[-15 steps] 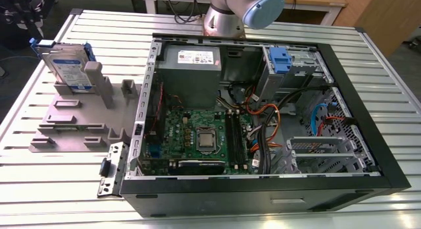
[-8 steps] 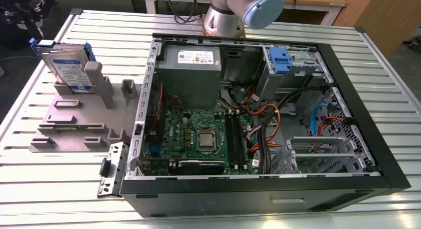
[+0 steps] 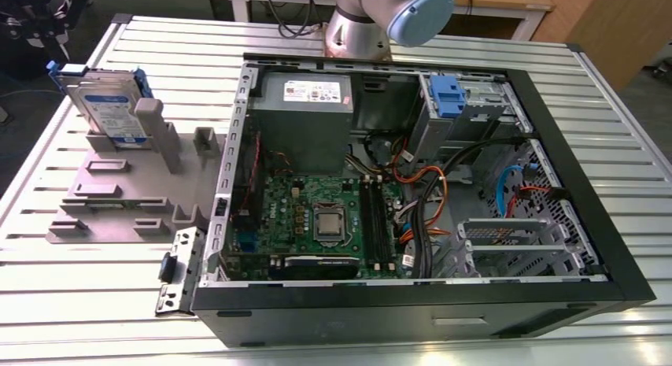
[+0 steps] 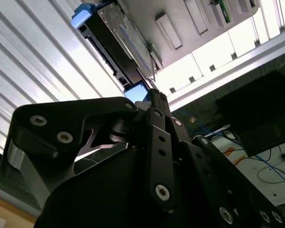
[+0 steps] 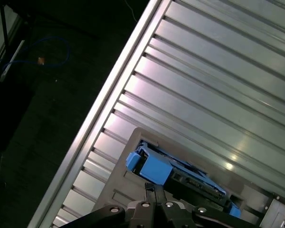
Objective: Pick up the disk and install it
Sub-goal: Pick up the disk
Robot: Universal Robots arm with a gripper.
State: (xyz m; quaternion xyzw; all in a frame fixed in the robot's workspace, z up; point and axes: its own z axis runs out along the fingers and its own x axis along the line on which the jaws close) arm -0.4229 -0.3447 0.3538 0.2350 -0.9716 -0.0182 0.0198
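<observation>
Found the disk (image 3: pixel 110 106) upright in a grey holder (image 3: pixel 116 194) on the slatted table (image 3: pixel 63 291), to the exterior view's left of the open computer case (image 3: pixel 367 312) and apart from it; saw the gripper (image 5: pixel 154 191) in the first wrist view close by the disk's blue bracket (image 5: pixel 154 169); could not tell whether open, closed or gripping.

The disk (image 3: pixel 112 106) is silver-grey with a white-and-blue label, edged by a bright blue bracket (image 3: pixel 68 69). Its holder (image 3: pixel 116 201) is plain grey. The surface (image 3: pixel 84 303) is silvery metal striped with parallel grooves. The computer case (image 3: pixel 420 315) is black-framed, with a green board (image 3: pixel 315 216) and orange wires (image 3: pixel 426 175) inside.
</observation>
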